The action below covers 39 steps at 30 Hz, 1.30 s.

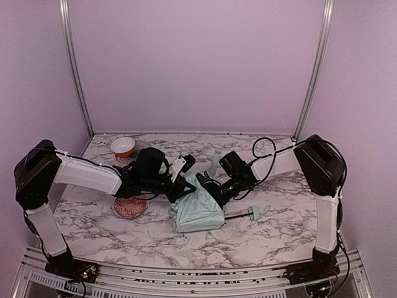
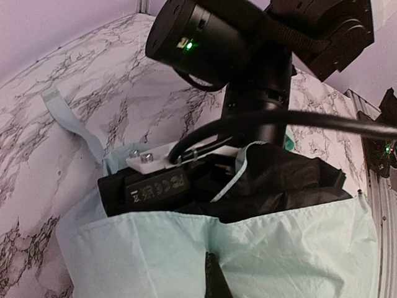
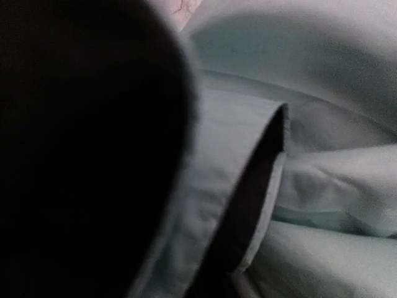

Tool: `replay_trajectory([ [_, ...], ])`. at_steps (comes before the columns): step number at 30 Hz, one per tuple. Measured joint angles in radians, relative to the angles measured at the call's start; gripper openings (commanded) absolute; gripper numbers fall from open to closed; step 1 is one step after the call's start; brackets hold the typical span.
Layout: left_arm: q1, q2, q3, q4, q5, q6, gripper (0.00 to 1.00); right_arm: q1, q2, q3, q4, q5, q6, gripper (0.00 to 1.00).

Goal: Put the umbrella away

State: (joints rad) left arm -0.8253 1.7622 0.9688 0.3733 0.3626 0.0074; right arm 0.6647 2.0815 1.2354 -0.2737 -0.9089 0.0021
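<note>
Both my claws are clamped on the umbrella [image 1: 198, 212], mid-worktop [image 1: 279, 236].
Bowl [image 1: 123, 146] and dish [image 1: 130, 207] sit left. My left claw [image 1: 183, 189] is pressed together on the mint fabric's edge. My right claw [image 1: 209, 186] pinches a fabric fold. The handle [image 1: 257, 213] points right.

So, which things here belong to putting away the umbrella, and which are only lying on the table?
For the job:
- the umbrella, with its handle
- the left gripper and the right gripper, both shut on its fabric

Just lying about:
- the white and orange bowl
- the red patterned bowl
</note>
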Motion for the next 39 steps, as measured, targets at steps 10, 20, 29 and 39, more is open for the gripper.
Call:
replay_trajectory([
  [10, 0.002, 0.054, -0.059, 0.016, -0.023, -0.042, 0.00, -0.029, -0.035, -0.027, 0.011, 0.022, 0.050, 0.23],
  [20, 0.002, 0.075, -0.076, 0.027, 0.004, -0.047, 0.00, -0.116, -0.375, -0.106, 0.004, 0.193, 0.087, 0.47],
  [29, 0.002, 0.072, -0.076, 0.027, 0.016, -0.045, 0.00, -0.037, -0.433, -0.183, 0.034, 0.229, 0.161, 0.43],
  [39, 0.002, -0.034, -0.102, 0.026, 0.087, -0.023, 0.00, 0.017, -0.293, -0.186, 0.086, 0.178, 0.232, 0.00],
])
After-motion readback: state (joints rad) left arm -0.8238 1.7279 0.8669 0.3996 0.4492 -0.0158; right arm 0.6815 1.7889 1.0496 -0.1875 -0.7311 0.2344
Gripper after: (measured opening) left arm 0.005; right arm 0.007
